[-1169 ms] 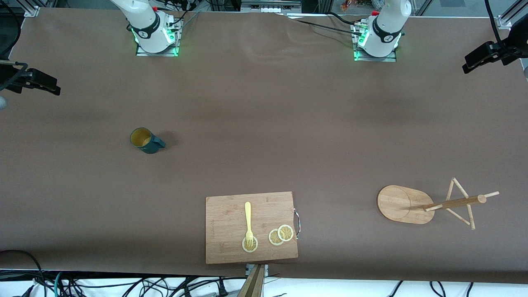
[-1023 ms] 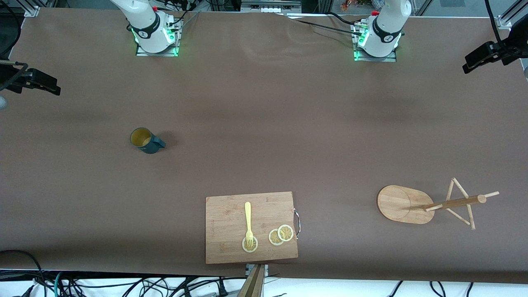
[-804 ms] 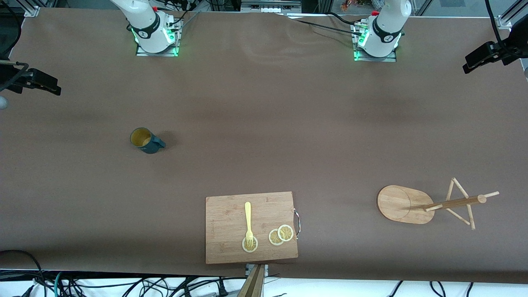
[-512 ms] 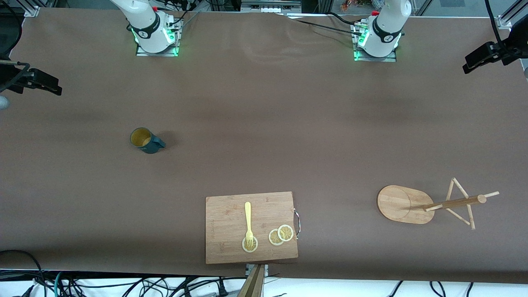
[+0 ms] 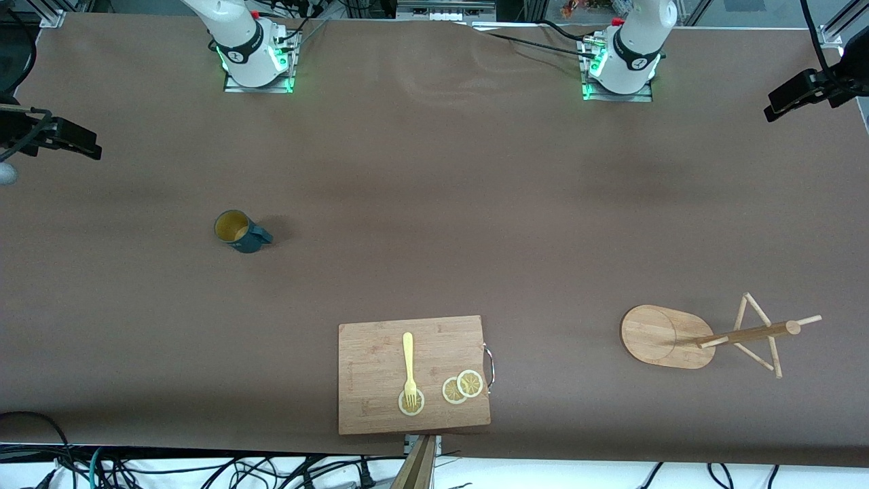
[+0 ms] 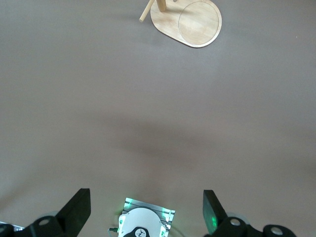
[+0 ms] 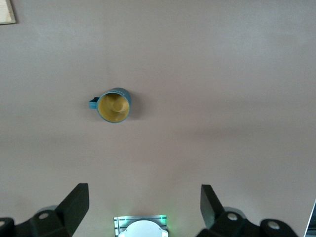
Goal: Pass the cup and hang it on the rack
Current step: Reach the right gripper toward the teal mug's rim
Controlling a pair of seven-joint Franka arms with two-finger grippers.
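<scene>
Both claws, left claw (image 6: 145, 212) and right claw (image 7: 143, 207), hang open, high over the brown surface (image 5: 434, 204). A dark teal cylindrical cup (image 5: 239, 231) stands upright toward the right arm's end. A light wooden rack (image 5: 706, 335) stands toward the left arm's.

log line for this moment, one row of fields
phase: pre-grasp | dark teal cup: upright on table, untouched | light wooden mug rack: pegs bare | left gripper: open, high over table | right gripper: open, high over table

Arm shells: glossy white, rounded.
Base collars: black band with a small white round mark.
Base plates (image 5: 258, 80): silver metal, lit green.
Base cables (image 5: 543, 37): black, with red fittings.
Fingers (image 7: 74, 205): black, wedge-shaped, on black mounts with pale round screws.
</scene>
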